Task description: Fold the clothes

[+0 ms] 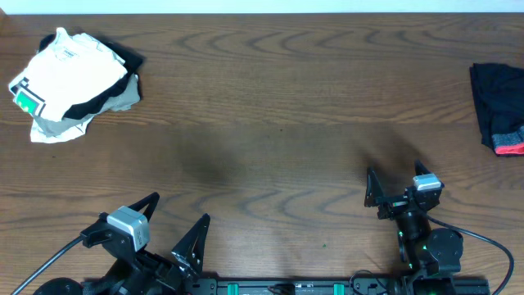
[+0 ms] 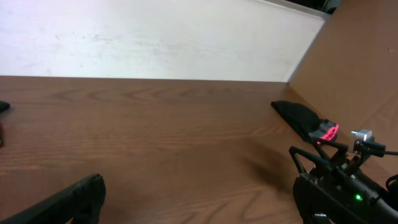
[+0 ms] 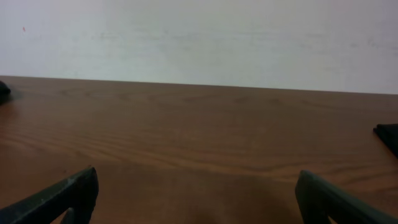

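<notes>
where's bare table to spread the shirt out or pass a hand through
The widest bare stretch of table is the middle, bordered by the white T-shirt heap in the far left corner, the black garment with red trim at the right edge, and the open left gripper and right gripper along the near edge. It is crowded only there.

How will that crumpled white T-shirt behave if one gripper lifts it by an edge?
The white T-shirt lies in a soft bunched heap, so it will probably hang limp and unfurl. It looks like thin cloth, likely light. It overlaps a black garment, which may drag along.
</notes>
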You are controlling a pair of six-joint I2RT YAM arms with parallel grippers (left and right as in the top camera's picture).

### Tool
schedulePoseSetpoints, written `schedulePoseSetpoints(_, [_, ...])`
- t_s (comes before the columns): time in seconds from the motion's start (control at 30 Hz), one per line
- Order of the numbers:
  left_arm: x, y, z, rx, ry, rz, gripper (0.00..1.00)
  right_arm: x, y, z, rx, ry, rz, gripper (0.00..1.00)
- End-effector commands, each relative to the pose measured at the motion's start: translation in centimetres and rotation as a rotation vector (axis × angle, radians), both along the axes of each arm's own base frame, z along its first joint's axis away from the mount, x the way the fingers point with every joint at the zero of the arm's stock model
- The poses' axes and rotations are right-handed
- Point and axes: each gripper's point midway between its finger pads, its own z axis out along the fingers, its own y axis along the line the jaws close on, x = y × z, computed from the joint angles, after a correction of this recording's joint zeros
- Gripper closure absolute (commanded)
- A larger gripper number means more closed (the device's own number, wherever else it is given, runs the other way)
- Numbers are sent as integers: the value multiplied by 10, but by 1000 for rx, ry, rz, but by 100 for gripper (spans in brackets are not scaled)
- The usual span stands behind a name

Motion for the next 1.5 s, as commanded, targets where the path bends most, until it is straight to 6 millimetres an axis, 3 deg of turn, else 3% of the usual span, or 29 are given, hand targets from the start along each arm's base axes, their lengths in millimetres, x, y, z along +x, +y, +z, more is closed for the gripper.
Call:
schedulePoseSetpoints(0.0, [-2,-1,1,5,-8,-8,2,0,-3,-1,-20,-3,-14,1])
schedulePoseSetpoints(1.23, [-3,-3,-2,-14,14,-16,2,0,-3,-1,-21,-3,-14,1])
schedulePoseSetpoints(1.47, [18,22,-24,-7,41,127,2,0,-3,-1,-21,-2,-14,1])
